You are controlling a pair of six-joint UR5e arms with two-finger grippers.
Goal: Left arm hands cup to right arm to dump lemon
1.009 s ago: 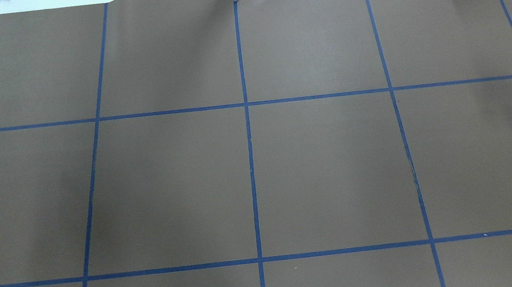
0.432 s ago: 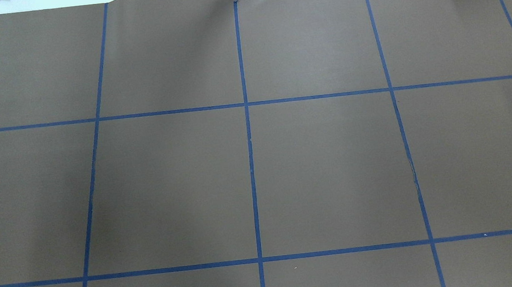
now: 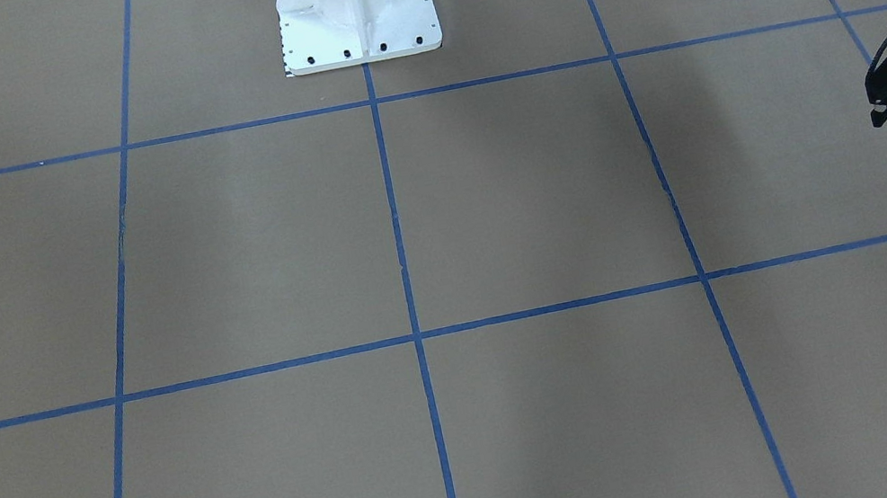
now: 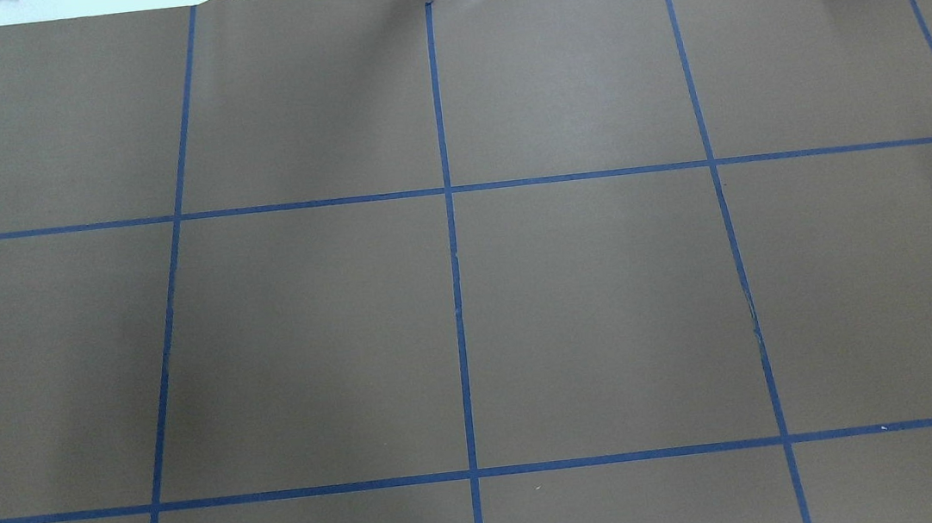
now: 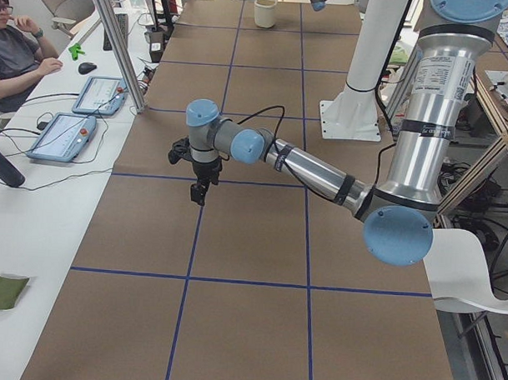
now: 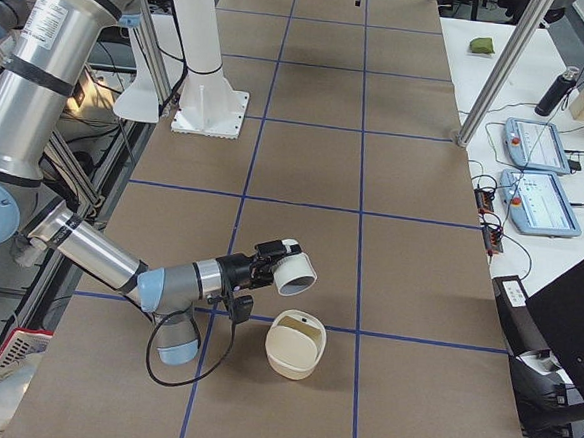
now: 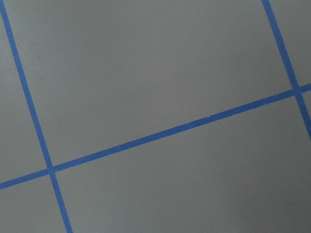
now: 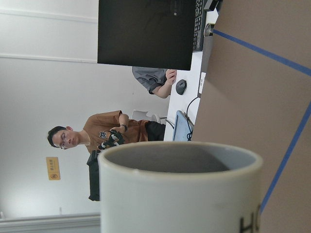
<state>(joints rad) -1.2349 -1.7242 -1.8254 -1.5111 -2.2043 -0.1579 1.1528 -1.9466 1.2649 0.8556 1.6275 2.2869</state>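
The white cup [image 6: 294,269] is held tipped on its side in the right arm's pincer [image 6: 272,260], above a cream tub [image 6: 295,346] on the brown worktop [image 6: 306,160]. That pincer grips the cup across its body. The left pincer [image 5: 199,192] hangs well apart, pointing down, wide open.

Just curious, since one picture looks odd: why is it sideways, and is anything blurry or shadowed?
Right wrist view: camera rolled, so the man appears sideways; the cup looms close, slightly soft. Left wrist view: the table looks greyer. Overhead view: only faint, soft shadows.
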